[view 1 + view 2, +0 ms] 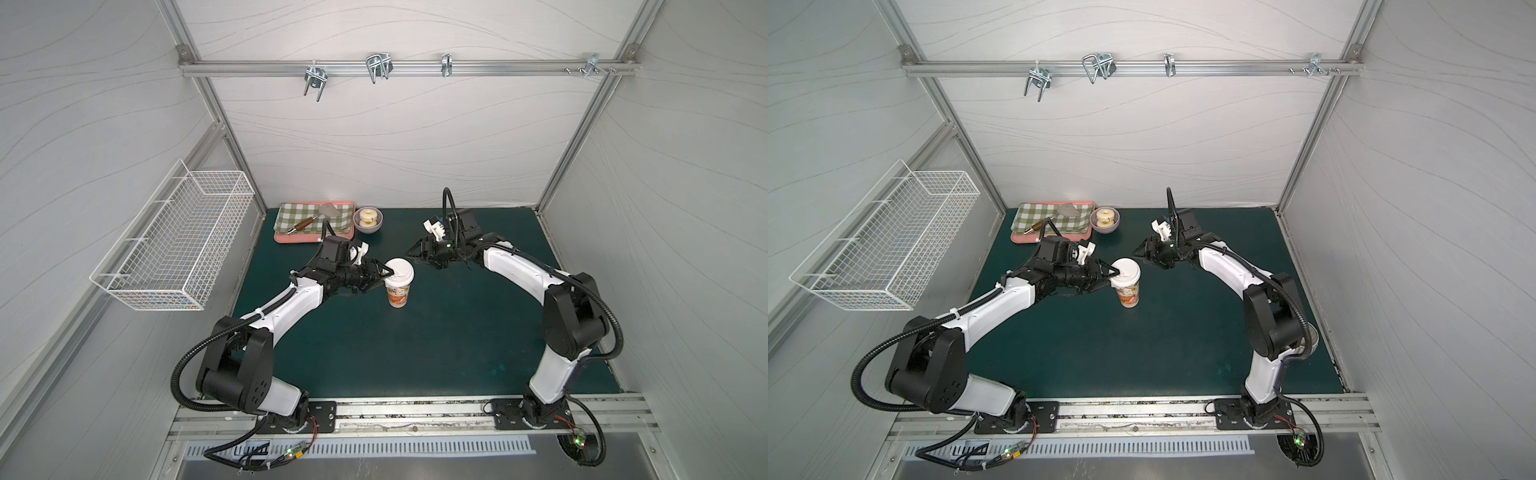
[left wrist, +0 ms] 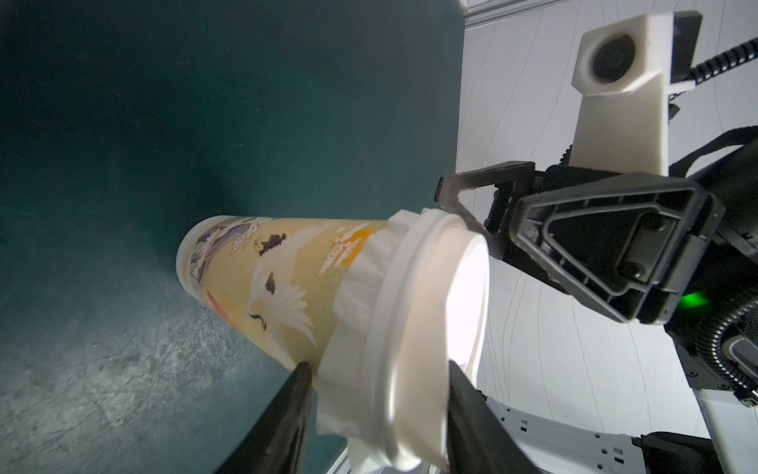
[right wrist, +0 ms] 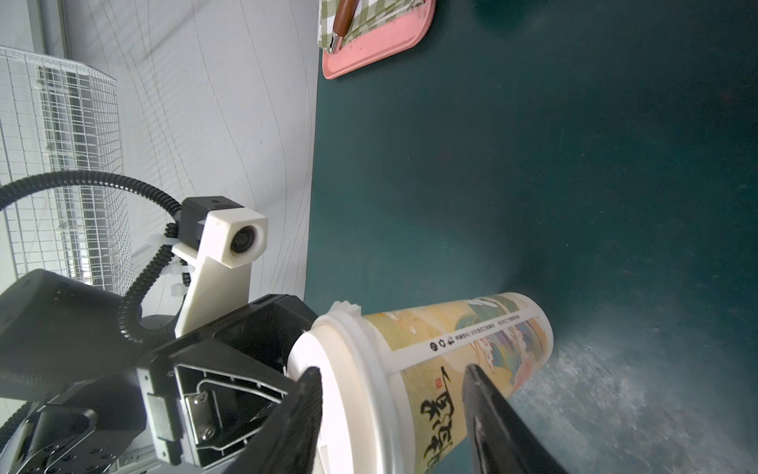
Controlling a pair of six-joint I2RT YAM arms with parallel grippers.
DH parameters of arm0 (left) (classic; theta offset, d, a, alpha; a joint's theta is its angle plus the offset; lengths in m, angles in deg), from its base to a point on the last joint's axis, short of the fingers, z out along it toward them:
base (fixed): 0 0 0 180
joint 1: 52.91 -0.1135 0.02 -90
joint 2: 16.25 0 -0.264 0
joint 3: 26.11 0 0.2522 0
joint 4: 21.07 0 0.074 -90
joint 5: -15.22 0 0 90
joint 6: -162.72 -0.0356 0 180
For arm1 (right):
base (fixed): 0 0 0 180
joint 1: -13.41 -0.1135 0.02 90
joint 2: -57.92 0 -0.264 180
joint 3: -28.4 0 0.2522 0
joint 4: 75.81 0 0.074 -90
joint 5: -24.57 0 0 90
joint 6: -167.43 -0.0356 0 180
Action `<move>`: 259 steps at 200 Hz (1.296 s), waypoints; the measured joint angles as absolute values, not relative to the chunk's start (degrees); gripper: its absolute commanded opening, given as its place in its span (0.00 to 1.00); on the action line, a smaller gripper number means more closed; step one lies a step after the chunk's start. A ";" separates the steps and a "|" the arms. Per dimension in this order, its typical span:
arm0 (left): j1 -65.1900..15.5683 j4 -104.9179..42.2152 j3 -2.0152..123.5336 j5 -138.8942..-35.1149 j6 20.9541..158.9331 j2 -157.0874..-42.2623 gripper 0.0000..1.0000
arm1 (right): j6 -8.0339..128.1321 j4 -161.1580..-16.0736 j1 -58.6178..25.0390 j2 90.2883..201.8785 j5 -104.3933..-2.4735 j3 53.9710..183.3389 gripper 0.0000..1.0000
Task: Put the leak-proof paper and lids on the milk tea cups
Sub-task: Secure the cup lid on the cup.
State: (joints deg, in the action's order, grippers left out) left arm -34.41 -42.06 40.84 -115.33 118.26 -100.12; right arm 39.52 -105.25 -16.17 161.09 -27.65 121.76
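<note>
Standing upright near the middle of the dark green mat [image 1: 415,353] in both top views, the tall tapered paper cup [image 1: 398,296] [image 1: 1128,296], printed with white cranes and orange-red pictures, carries a white domed plastic lid [image 1: 400,270] pressed over its mouth. The thin whitish scalloped paper sheet [image 2: 361,283] sits between lid and cup. Its crumpled edge hangs out as a skirt below the lid's rim and drapes against the cup wall, most fully on the side the left wrist view sees. On the opposite side only a small corner [image 3: 342,305] peeks out. The left gripper [image 1: 386,277] [image 2: 377,367] straddles the cup's top, with one finger lying across the lid's crown and the other touching the cup wall at the hem of the paper. Whether these fingers squeeze or merely rest there cannot be told. The right gripper [image 1: 410,254] [image 3: 392,369] hovers just beside the lid on the far side, its fingers spread and holding nothing. At the back of the mat, well apart from the cup, a pink tray [image 1: 286,239] bears a green-checked cloth [image 1: 299,216], with a small lilac bowl [image 1: 370,229] just beside it. A white wire basket [image 1: 178,253] hangs on the left wall.
</note>
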 measured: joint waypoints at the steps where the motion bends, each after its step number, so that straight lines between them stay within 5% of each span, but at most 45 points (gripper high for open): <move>1: -34.41 -42.06 40.87 -115.33 118.26 -100.14 0.51 | 39.52 -105.25 -16.21 161.20 -27.63 121.80 0.57; 131: -34.36 -42.08 41.00 -115.37 118.26 -100.32 0.51 | 39.76 -103.37 -17.29 163.02 -25.29 120.20 0.52; 259: -34.36 -42.56 41.22 -115.31 118.26 -100.32 0.51 | 41.10 -108.51 -17.04 160.74 -26.08 119.90 0.65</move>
State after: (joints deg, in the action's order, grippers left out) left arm -34.36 -42.56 41.22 -115.31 118.26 -100.32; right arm 41.10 -108.51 -17.04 160.74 -26.08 119.90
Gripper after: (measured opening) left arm 0.515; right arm 0.656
